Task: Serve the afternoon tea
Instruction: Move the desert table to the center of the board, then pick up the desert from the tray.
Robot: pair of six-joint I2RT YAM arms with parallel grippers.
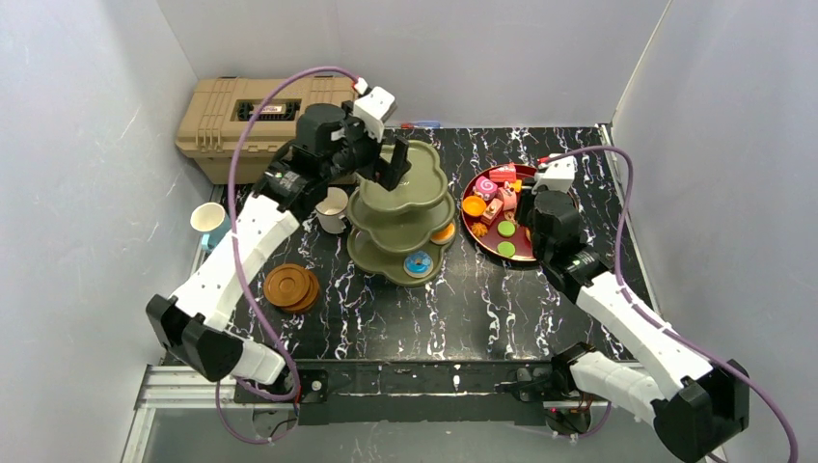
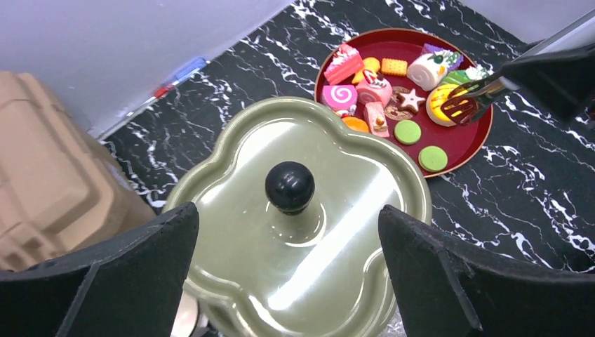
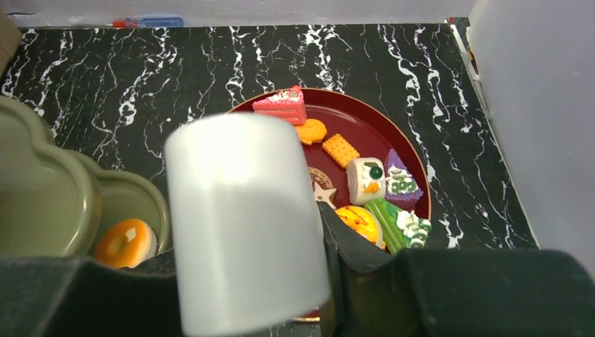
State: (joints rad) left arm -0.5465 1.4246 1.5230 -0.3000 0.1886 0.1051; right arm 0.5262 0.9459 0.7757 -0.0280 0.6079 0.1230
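The olive-green three-tier clover-shaped stand stands mid-frame on the black white-veined worktop. The left pincer hangs over its top tier, jaws spread wide on either side of the black knob and clear of it. An orange toy doughnut and a round blue pastry lie on lower tiers. To the right, the round dark-red plate carries the other small colourful toy pastries. The right pincer hovers over it, closed on a pair of shiny metal serving tongs. Left of the stand sit a white mug, a white-and-blue cup and stacked round brown wooden saucers
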